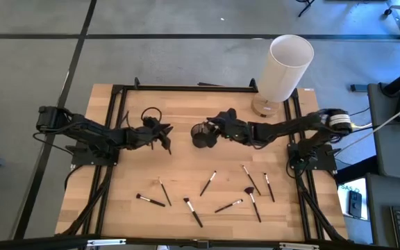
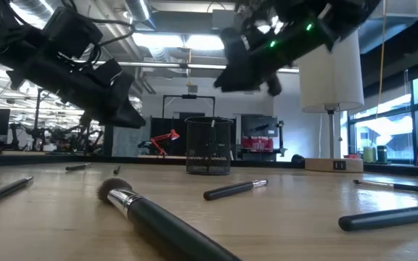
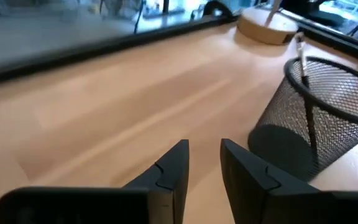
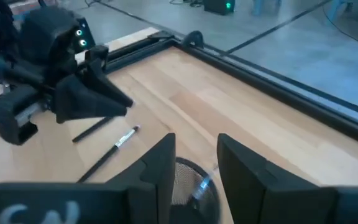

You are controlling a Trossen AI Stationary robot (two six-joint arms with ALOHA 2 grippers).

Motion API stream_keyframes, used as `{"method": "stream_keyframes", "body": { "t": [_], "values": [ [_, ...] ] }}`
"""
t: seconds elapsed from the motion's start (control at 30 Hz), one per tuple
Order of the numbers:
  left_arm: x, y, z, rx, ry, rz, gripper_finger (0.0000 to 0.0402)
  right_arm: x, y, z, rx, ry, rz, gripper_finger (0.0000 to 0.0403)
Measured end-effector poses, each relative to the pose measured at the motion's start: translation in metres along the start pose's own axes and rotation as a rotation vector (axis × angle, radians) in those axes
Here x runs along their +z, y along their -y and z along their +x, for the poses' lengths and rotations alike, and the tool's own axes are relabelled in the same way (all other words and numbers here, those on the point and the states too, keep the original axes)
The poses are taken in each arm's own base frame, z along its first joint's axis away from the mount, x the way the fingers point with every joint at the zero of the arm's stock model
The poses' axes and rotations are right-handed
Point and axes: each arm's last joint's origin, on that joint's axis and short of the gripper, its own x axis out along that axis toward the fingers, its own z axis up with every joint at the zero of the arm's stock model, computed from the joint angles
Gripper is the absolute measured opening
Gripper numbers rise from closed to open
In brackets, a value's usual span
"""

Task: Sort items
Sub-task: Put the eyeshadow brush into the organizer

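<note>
Several makeup brushes lie flat on the near half of the table, among them a black one [image 1: 193,212], one with a pale ferrule [image 1: 208,182] and one with a dark fan head [image 1: 249,190]. A black mesh cup [image 1: 201,136] stands mid-table with one brush [image 3: 304,74] leaning upright inside it. My right gripper [image 1: 212,126] hovers open just above the cup [image 4: 191,186], and the brush's pale ferrule [image 4: 202,185] shows below its fingers. My left gripper [image 1: 164,137] is open, empty and low over the bare wood left of the cup [image 3: 319,118].
A tall white cylinder [image 1: 287,64] on a wooden base stands at the far right corner. A black metal frame [image 1: 186,88] runs along the table's edges. In the low view a big brush [image 2: 158,221] lies close to the near edge. Bare wood lies between the two grippers.
</note>
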Motion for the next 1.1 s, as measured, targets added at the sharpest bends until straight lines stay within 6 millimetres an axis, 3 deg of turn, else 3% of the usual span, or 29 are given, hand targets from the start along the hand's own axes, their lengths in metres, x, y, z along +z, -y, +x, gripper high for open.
{"method": "stream_keyframes", "body": {
  "t": [0.2,0.37,0.5,0.67,0.87,1.1],
  "values": [
    [0.008,0.009,0.004,0.153,-0.287,-0.058,0.0086,0.007,0.009,-0.04,-0.035,-0.154,0.04,0.0116],
    [0.042,0.023,0.0,0.32,-0.445,-0.117,0.0089,0.007,0.014,-0.058,-0.073,-0.205,0.032,0.0116],
    [0.056,0.033,0.006,0.301,-0.489,-0.175,0.0102,0.015,0.017,-0.066,-0.04,-0.201,0.058,0.0116],
    [0.044,0.034,0.019,0.36,-0.566,-0.221,0.0142,0.019,0.023,-0.08,-0.017,-0.241,0.041,0.0116],
    [0.03,0.025,0.03,0.496,-0.601,-0.337,0.0187,0.011,0.032,-0.094,-0.135,-0.302,0.027,0.0116],
    [0.011,0.025,0.044,0.535,-0.661,-0.349,0.0187,0.005,0.027,-0.102,-0.139,-0.326,0.022,0.0116]
  ]
}}
